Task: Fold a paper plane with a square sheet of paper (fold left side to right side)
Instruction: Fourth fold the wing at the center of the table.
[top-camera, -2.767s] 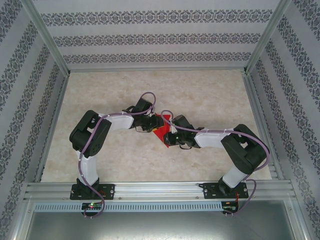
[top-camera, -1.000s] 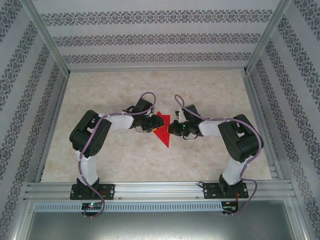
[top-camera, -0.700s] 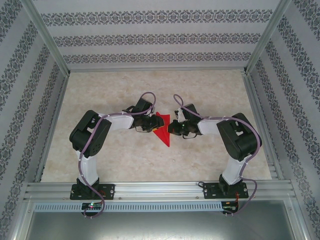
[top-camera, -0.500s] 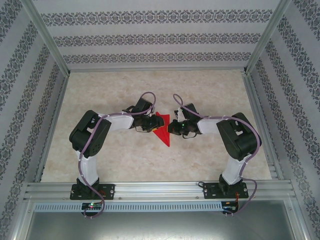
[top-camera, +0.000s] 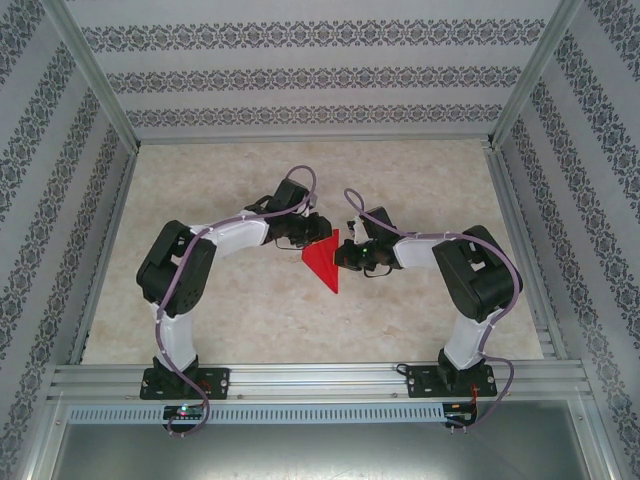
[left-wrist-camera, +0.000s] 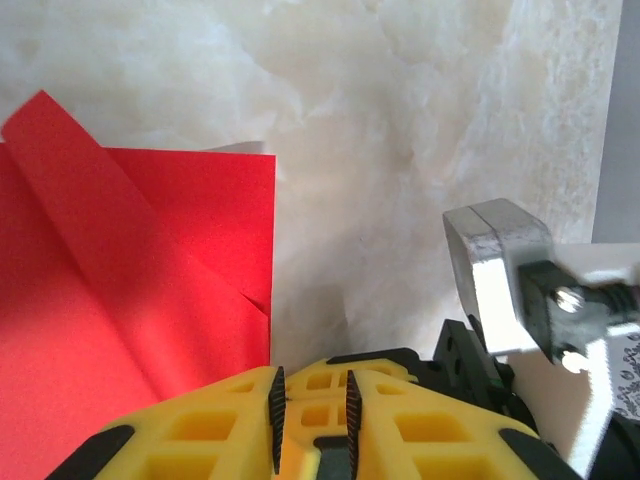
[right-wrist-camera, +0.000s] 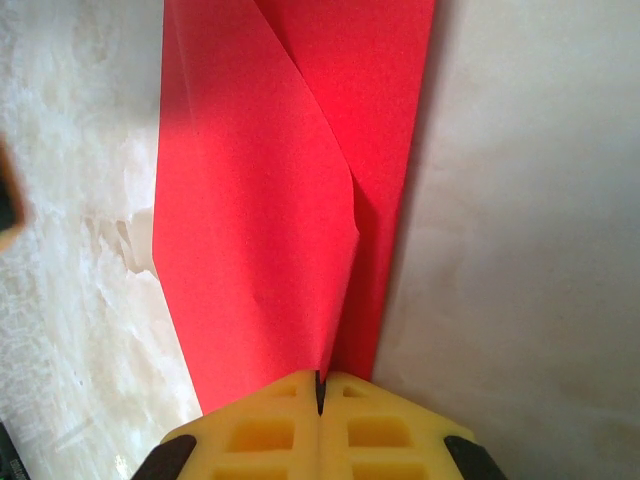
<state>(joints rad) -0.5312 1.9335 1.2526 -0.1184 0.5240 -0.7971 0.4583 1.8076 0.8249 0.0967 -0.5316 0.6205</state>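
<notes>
The folded red paper (top-camera: 322, 264) is laid on the marbled desk (top-camera: 420, 180) between the two arms, its point turned toward the bases. Its raised flap is pinched by the right claw (right-wrist-camera: 320, 385), while the left claw (left-wrist-camera: 312, 400) is held slightly spread at the paper's edge.
</notes>
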